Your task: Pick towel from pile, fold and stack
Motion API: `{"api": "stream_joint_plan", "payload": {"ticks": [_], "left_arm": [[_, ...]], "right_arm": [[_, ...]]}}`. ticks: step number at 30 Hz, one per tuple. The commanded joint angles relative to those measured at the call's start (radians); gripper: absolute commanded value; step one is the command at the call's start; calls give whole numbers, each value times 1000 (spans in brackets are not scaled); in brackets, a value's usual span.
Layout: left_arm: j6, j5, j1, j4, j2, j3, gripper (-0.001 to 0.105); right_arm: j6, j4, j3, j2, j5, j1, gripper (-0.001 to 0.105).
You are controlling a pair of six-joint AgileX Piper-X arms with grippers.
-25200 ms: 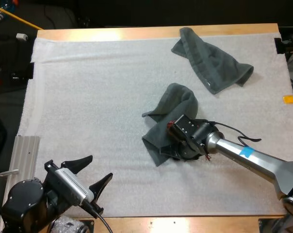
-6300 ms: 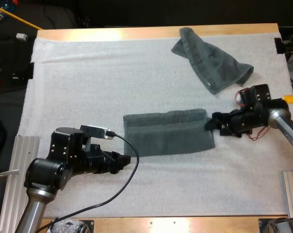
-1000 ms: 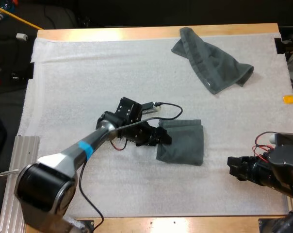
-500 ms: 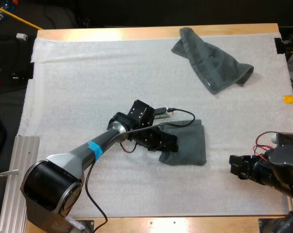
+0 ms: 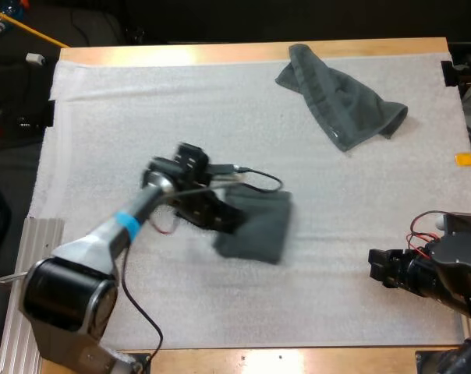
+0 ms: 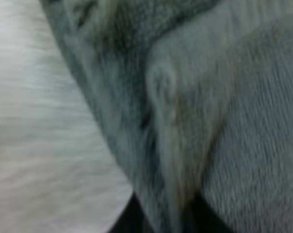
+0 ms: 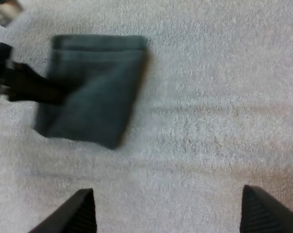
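Gripping the folded dark grey-green towel [image 5: 260, 227] by its 9 o'clock edge, the left gripper [image 5: 229, 220] reaches in over the middle of the white mat [image 5: 142, 117] on the wooden tabletop [image 5: 220, 53]. In the left wrist view a ridge of the cloth runs down between the 2 fingers, which are closed on it from both sides. Seen from the high view, the whole body of this towel lies at 3 o'clock from those fingers. Its slightly longer side runs roughly from 12 to 6, tipped a little toward 1 and 7, so any pull or placement by this arm will be led from the 9 o'clock edge with the rest of the cloth trailing. The right gripper [image 5: 378, 265] hovers high over bare mat at about 4 o'clock from the towel and well apart from it. Its fingers [image 7: 81, 213] are spread wide with nothing between them, and they point toward the towel's 3 o'clock side in the right wrist view. The left arm is plainly the nearer and the only one in contact. The crumpled dark grey-green towel [image 5: 341, 97] lies at about 1 o'clock from the folded one, near the far right corner of the mat and untouched. My judgement is that the fold is done and the coming move is to set this piece down as the base of a stack. It will need a flat release so the layers do not slide open.
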State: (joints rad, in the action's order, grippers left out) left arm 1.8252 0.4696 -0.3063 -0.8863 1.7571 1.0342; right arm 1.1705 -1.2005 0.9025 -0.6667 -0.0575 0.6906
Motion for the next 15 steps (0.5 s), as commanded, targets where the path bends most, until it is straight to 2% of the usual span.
{"api": "stream_joint_plan", "payload": {"ticks": [1,2,8,11,15], "left_arm": [[-70,-119,37,-75,-16,22,0],[-97,-182,71,-106,-16,32,0],[-181,-383,226,-167,-18,43,0],[-193,-460,305,-177,-21,43,0],[-193,-516,395,-178,-31,43,0]], "right_arm": [[0,-9,10,4,-13,2,61],[0,-9,10,4,-13,2,61],[0,-9,10,4,-13,2,61],[0,-9,10,4,-13,2,61],[0,-9,10,4,-13,2,61]]}}
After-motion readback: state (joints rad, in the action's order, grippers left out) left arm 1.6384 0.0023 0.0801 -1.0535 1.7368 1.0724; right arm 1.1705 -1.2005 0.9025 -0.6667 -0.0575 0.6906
